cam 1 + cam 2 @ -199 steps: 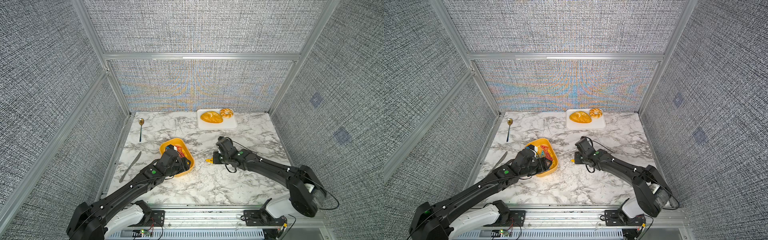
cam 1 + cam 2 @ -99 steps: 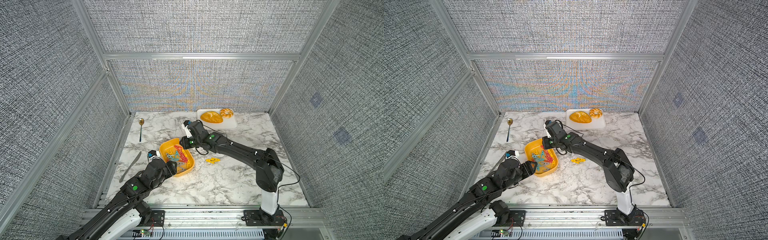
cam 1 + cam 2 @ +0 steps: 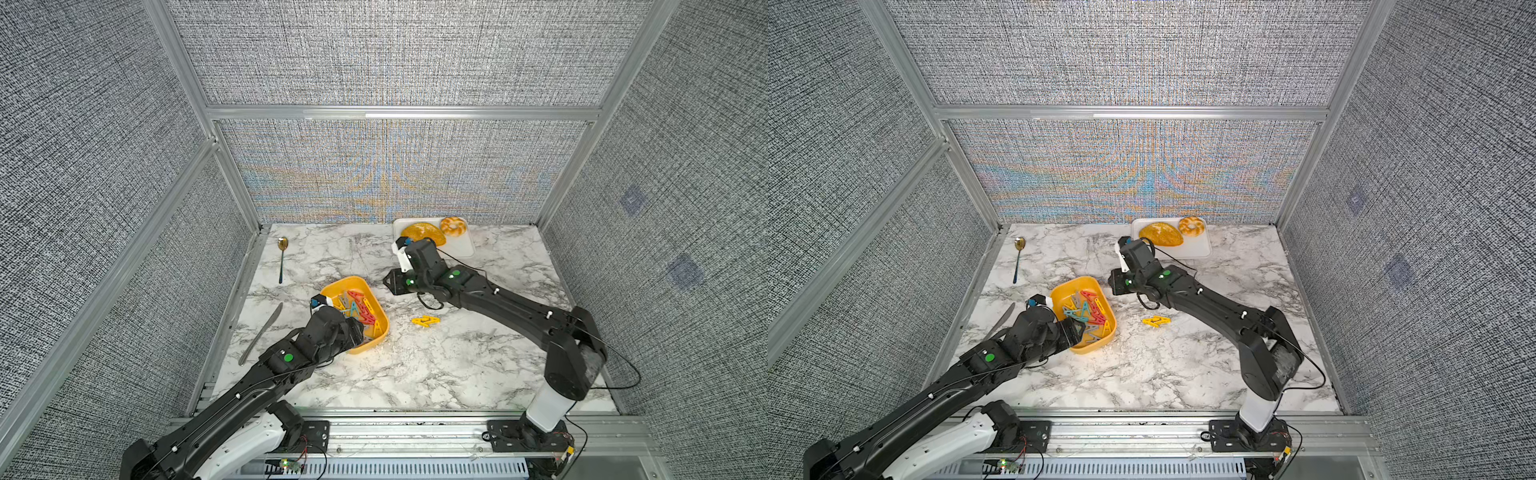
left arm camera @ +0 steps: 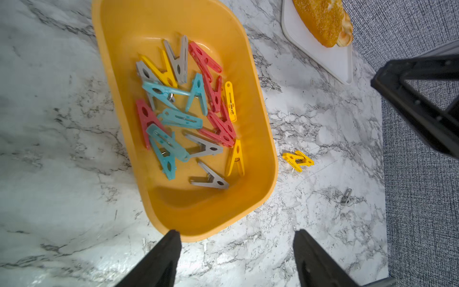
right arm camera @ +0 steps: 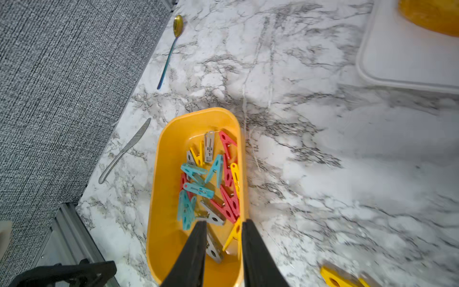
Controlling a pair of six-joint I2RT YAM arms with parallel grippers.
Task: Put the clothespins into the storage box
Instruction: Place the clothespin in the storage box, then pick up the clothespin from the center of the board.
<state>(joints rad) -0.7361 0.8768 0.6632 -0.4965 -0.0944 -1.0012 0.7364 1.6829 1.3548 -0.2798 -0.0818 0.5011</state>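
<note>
While the left gripper (image 4: 237,232) gapes wide and empty beside the orange box (image 4: 198,211), red, teal, grey and yellow clothespins (image 4: 188,116) lie jumbled inside. The right gripper (image 5: 223,222) hangs near it, narrowly parted, empty. 1 yellow clothespin (image 3: 424,321) lies on the table (image 3: 415,374) nearby.

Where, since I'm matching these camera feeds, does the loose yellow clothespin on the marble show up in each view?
In a top view: the loose yellow clothespin lies on the marble just beside the storage box.
In a top view: the clothespin again, beside the box, not touching it.
Left wrist: the clothespin off the box's long wall.
Right wrist: the clothespin, cut by the frame edge.
Shared landmark: the storage box.
</note>
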